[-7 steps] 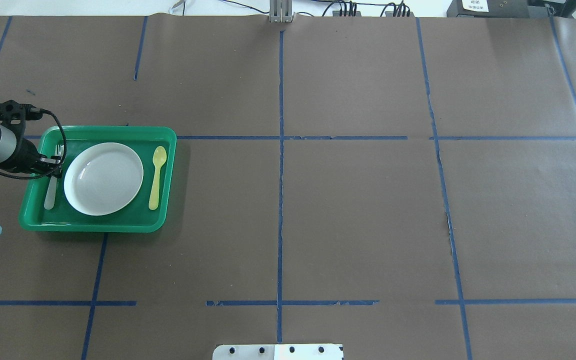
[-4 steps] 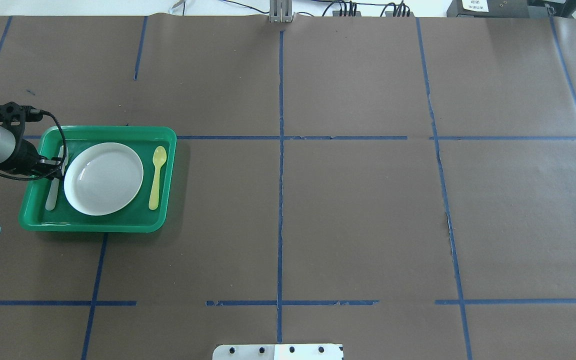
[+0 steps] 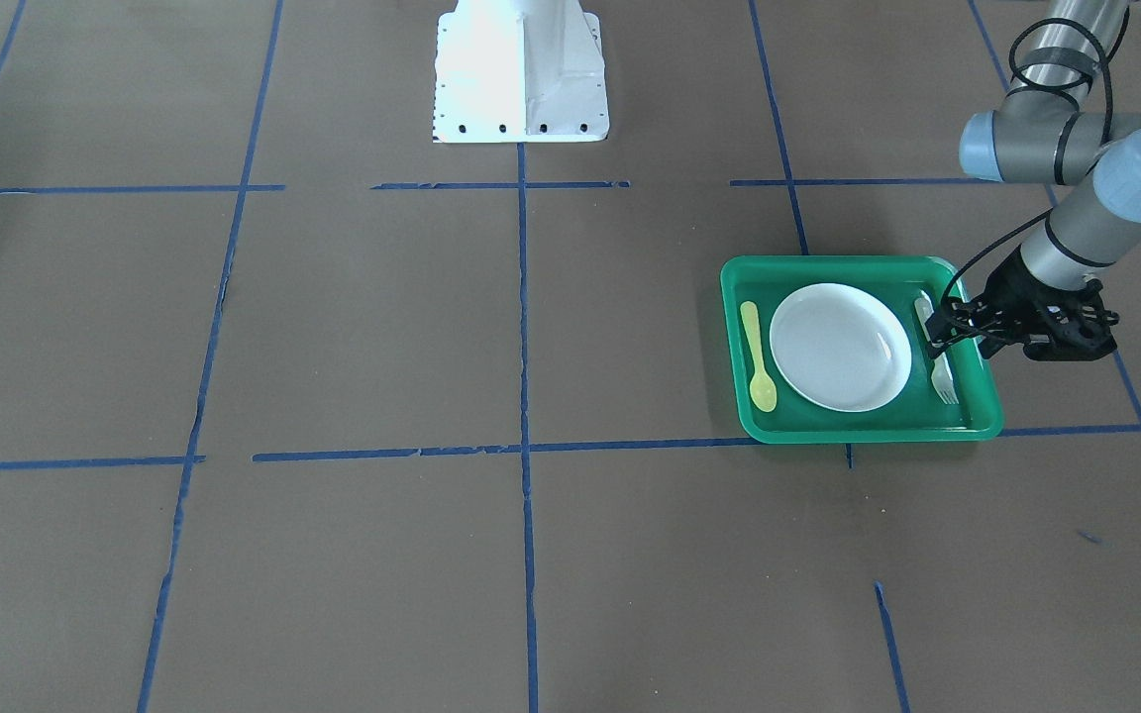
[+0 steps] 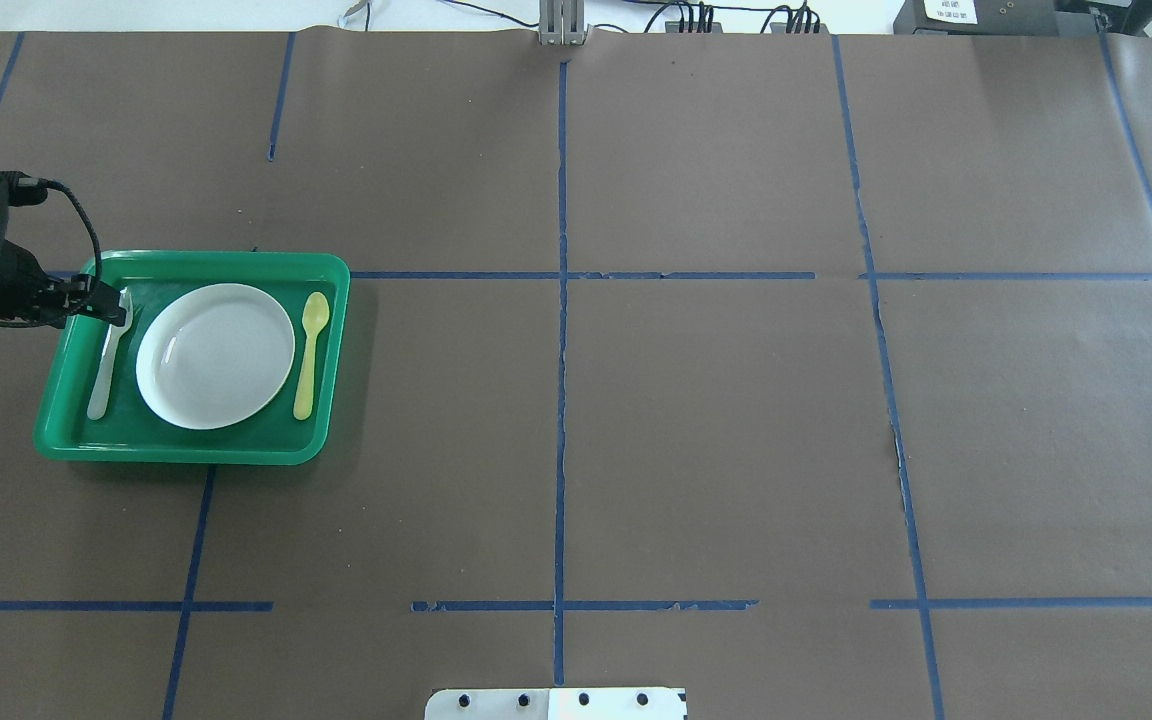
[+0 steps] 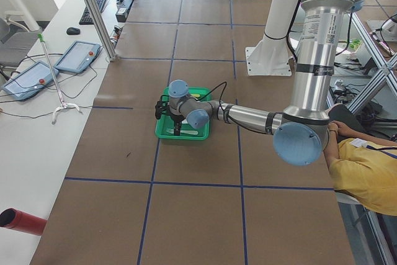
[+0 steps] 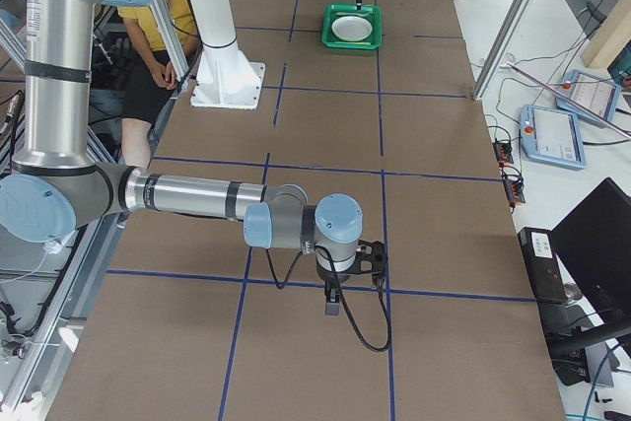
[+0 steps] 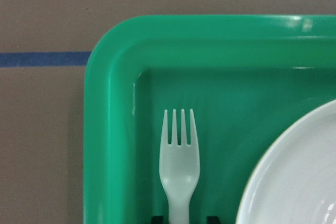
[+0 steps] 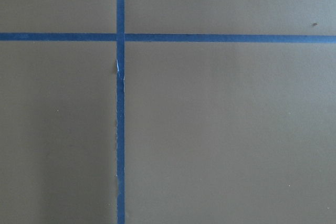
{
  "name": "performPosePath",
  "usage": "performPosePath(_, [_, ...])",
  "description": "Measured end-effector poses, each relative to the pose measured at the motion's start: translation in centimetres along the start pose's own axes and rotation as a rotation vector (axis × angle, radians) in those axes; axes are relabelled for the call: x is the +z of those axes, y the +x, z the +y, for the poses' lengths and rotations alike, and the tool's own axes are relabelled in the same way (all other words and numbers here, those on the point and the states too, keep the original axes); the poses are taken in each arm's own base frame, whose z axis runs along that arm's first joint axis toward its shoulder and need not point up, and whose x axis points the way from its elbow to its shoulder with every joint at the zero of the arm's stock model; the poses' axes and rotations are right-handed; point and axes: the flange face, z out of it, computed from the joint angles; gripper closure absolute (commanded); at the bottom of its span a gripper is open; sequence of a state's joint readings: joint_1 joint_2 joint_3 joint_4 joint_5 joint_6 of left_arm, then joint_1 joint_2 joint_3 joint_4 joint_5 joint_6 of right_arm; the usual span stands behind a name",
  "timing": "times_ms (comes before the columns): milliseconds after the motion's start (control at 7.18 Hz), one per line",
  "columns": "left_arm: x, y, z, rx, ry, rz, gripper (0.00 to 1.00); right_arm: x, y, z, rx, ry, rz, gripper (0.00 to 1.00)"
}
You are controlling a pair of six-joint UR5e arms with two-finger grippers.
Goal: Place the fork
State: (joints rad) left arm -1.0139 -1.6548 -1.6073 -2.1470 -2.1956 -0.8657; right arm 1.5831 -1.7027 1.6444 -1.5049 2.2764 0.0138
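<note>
The left tool [image 7: 184, 218] hangs low over the tray with its two dark fingertips [image 7: 156, 218] set wide apart, holding nothing. In the left wrist view the tips stand either side of the fork [image 7: 179, 161], on its handle just below the head, and a sliver of green shows between each tip and the plastic. The fork looks to be set down already, so the step in hand is probably the withdrawal. To do it well, the tool should rise straight up with the gap kept as it is, since a light plastic fork will flick or turn if a pad brushes it. It should not drift sideways toward the white plate [image 7: 294, 182] until the tips are above the plate's rim. The fork lies flat on the floor of the green tray [image 7: 110, 129], just beside the plate without touching it, on the side of the plate toward the left arm. Its tines point to the tray's far wall and its handle runs back under the tool. The yellow spoon [image 4: 311, 350] lies on the plate's opposite side, roughly parallel to the fork. The right tool [image 6: 333, 301] hovers over the bare surface [image 4: 696, 420] well away from the plate; whether it is wide or closed cannot be told.
</note>
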Motion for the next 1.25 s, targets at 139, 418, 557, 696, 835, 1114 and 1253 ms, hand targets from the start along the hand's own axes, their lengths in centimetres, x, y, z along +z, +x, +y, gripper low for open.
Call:
performPosePath(139, [-3.0,-0.9,-0.5,-0.016,0.019,0.034,0.23,0.0,0.0,0.0,0.0,0.0,0.0,0.0])
performPosePath(418, [-6.9,-3.9,-0.5,-0.003,0.063,0.043,0.2,0.0,0.0,0.0,0.0,0.0,0.0,0.0])
performPosePath(557, [-8.4,-7.4,-0.4,0.061,0.088,0.015,0.2,0.0,0.0,0.0,0.0,0.0,0.0,0.0])
performPosePath(696, [-9.9,-11.3,-0.5,0.127,0.104,-0.026,0.19,0.0,0.0,0.0,0.0,0.0,0.0,0.0])
performPosePath(835, [-11.7,-15.6,-1.0,0.18,0.096,-0.082,0.17,0.0,0.0,0.0,0.0,0.0,0.0,0.0])
performPosePath(1114, [-15.6,-21.5,-2.2,0.217,0.067,-0.152,0.17,0.0,0.0,0.0,0.0,0.0,0.0,0.0])
performPosePath(1253, [-16.7,-23.5,-2.5,0.214,0.051,-0.151,0.16,0.0,0.0,0.0,0.0,0.0,0.0,0.0])
